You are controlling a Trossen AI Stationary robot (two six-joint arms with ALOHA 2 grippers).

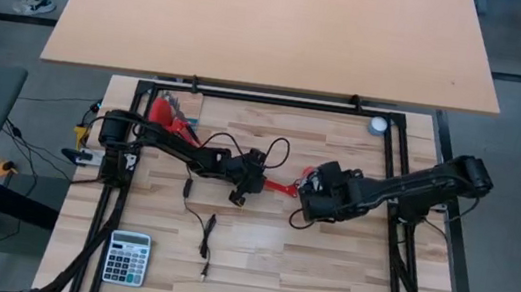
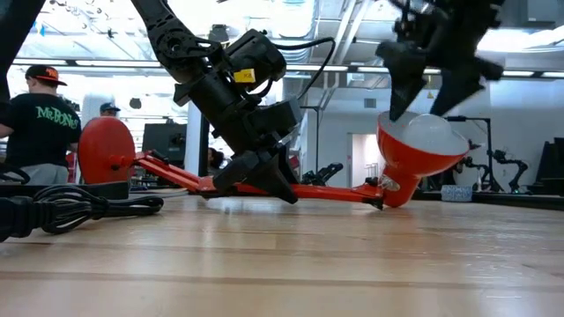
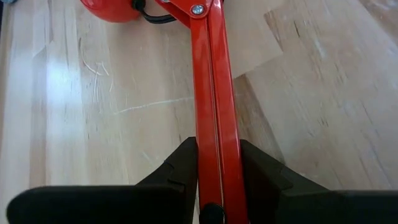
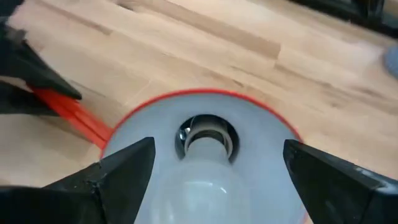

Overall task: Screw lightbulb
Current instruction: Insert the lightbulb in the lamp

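1. At the lower left of the high view we see a calculator point(image 1: 128, 257) near the table's point(image 1: 323, 285) front edge, well apart from both arms, with bare wood to its right.
2. A black cable point(image 1: 205, 235) trails down the centre-left of the high view; in the low view a cable bundle point(image 2: 66, 208) lies at the left edge on the wood.
3. The red lamp base point(image 2: 106, 151) sits at the left of the low view. Its red arm point(image 3: 214, 106) runs rightward, low over the table.
4. The left gripper point(image 3: 216, 174) is at centre-left in the high view. We see its two dark fingers clenched on the red arm, one pressed to each side of the bar.
5. The red lamp shade point(image 2: 414, 163) stands right of centre in the low view, tilted with its white inside facing up.
6. The lightbulb point(image 4: 208, 171) sits inside the shade. Its greyish base points into the socket at the shade's middle; we cannot tell how far it is threaded in.
7. The right gripper point(image 4: 214, 171) hangs over the shade's mouth. Its fingers point(image 4: 121, 171) stand spread on either side of the bulb, apart from the glass, so we read it as released.
8. A small grey disc point(image 1: 377, 125) lies at the upper right of the high view, near the table's far edge.
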